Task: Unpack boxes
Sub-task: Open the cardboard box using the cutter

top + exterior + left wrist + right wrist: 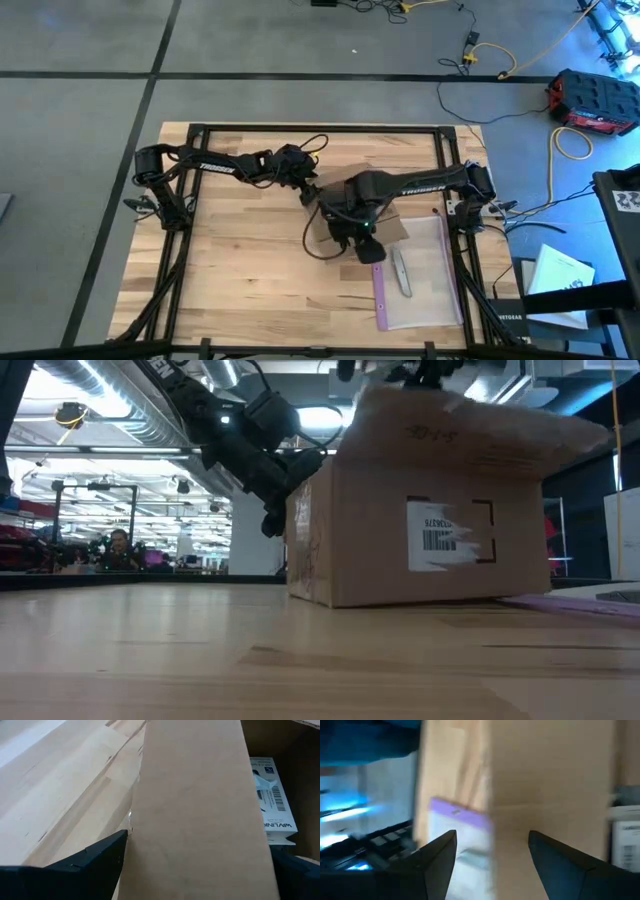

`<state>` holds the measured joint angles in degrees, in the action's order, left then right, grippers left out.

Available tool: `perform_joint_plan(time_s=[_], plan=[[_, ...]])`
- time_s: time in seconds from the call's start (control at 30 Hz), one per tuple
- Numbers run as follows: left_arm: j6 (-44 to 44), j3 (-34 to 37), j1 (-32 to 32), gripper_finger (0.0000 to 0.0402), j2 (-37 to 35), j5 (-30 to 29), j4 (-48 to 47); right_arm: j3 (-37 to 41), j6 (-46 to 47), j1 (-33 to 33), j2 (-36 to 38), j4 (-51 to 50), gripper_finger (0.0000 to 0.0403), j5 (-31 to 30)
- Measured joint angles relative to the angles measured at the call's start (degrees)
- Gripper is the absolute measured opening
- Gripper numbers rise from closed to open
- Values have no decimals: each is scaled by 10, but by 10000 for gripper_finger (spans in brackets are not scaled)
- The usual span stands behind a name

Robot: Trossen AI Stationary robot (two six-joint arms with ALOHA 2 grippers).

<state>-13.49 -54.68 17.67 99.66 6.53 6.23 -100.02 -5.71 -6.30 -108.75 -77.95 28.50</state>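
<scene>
1. Table: your work surface is pale butcher-block wood in jointed strips, ringed by a black metal frame.
2. Box: a plain brown cardboard shipping box stands on the table right of centre, a pale barcode label on the side that faces the low camera. Your left wrist view looks over a raised brown flap into its interior, where a white printed carton lies.
3. Left pincer: it sits at the box's far-left edge, its dark fingers set wide on either side of the flap.
4. Right pincer: it hangs over the top of the box with fingers spread wide; nothing shows between them.
5. Clear plastic bag with a purple zip edge: it lies flat just right of the box, with a small grey knife-like tool on it.
6. Room: you have grey floor with dark seams around the table, a yellow cable and a red-and-black case at the far right. Beyond the table lies a bright hall with ceiling ducts; a person shows far off.
</scene>
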Motion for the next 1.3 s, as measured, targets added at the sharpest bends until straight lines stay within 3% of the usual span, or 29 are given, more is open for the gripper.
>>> perform_joint_plan(time_s=[0.17, 0.37, 0.53, 0.7, 0.83, 1.0, 1.23, 1.3], plan=[[-1, 0, -12, 328, 0, 0, -10, 67, 15, -15, 0, 71, 225, -32], [-7, 0, -14, 328, 1, 5, -25, 153, 63, -34, 0, 164, 161, -103], [-9, 0, -15, 328, 1, 6, -27, 172, 100, -60, 10, 195, 122, -169], [4, 0, -15, 328, 1, 7, -29, 173, 124, -93, 74, 201, 114, -223], [6, 0, -15, 328, 1, 6, -29, 173, 144, -112, 135, 194, 131, -240], [7, 0, -16, 328, 1, 5, -28, 172, 143, -122, 196, 197, 185, -287], [4, 0, -26, 328, 1, 1, -28, 172, 101, -61, 181, 196, 261, -303], [3, 0, -28, 328, 1, -2, -27, 172, 90, -39, 162, 194, 267, -274]])
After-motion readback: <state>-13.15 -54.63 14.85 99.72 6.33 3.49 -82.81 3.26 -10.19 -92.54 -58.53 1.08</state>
